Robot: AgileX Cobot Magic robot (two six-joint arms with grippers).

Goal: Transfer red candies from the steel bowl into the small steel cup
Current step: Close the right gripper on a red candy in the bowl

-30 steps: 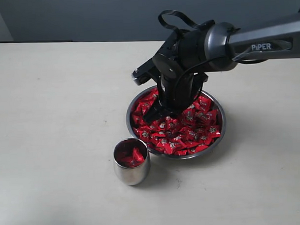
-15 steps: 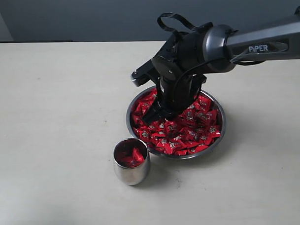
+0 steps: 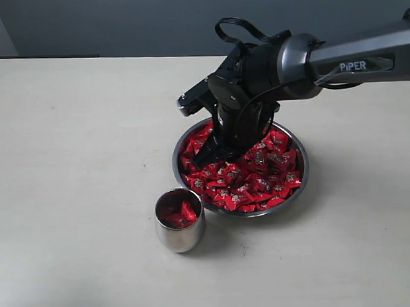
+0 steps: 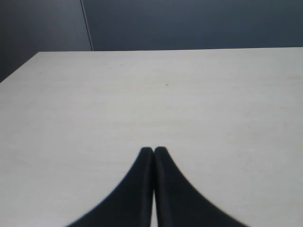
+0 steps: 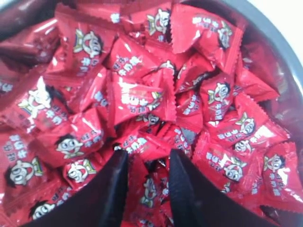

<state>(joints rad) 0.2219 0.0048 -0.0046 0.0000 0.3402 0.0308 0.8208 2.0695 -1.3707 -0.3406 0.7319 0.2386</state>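
The steel bowl (image 3: 303,170) sits right of centre, piled with red candies (image 3: 260,182). My right gripper (image 3: 215,156) points down into the bowl's left part, its fingertips in the pile. In the right wrist view the gripper (image 5: 147,156) is open: the two black fingers stand apart with a candy (image 5: 149,189) lying between them, among many printed red candies (image 5: 137,94). The small steel cup (image 3: 181,235) stands just in front of the bowl's left edge, with a few red candies (image 3: 177,212) inside. My left gripper (image 4: 154,149) is shut, empty, over bare table.
The bowl's steel wall (image 5: 284,61) curves close beside the right fingers. The pale table (image 3: 71,165) stretches wide to the left of the cup and bowl. A dark wall runs along the table's far edge.
My right gripper's head has stayed almost still over the bowl. The cup and the bowl have stayed put.
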